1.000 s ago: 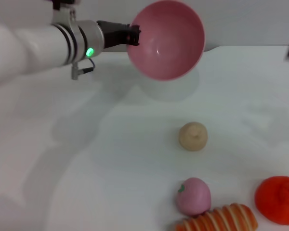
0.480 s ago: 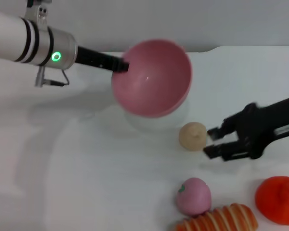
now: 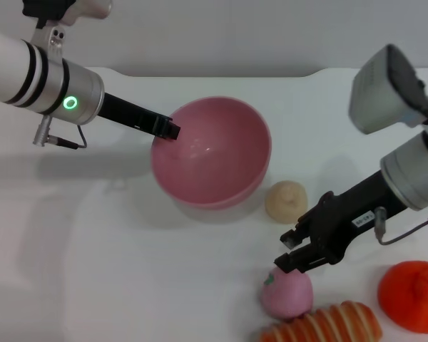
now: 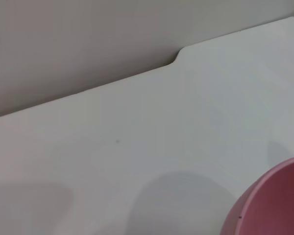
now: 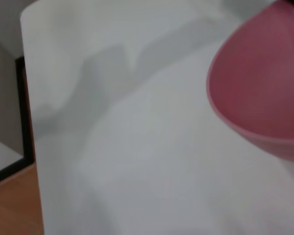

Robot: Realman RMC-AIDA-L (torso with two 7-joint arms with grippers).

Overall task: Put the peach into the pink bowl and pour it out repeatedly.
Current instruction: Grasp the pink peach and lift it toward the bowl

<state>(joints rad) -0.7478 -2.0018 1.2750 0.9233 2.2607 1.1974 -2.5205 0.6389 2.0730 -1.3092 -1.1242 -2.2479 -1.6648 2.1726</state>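
**Me:** Head view shows my right gripper (image 3: pixel 291 256) right above the peach (image 3: pixel 287 291), almost touching its top. Its fingers are only a little apart and hold nothing.

**Buddy:** Where is the peach?

**Me:** At the near edge of the table (image 3: pixel 93 271), just beside the striped bread (image 3: pixel 321 324). It is round, so any side works.

**Buddy:** And the other arm?

**Me:** My left gripper (image 3: pixel 170 130) pinches the pink bowl (image 3: pixel 210 153) by its rim, farther back. The right one is nearer.

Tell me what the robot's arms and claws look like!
Both arms are white and silver tubes. The left arm has black rings, a glowing green ring light and a thin cable. The left gripper and right gripper are black. A small white label sits near the right one.
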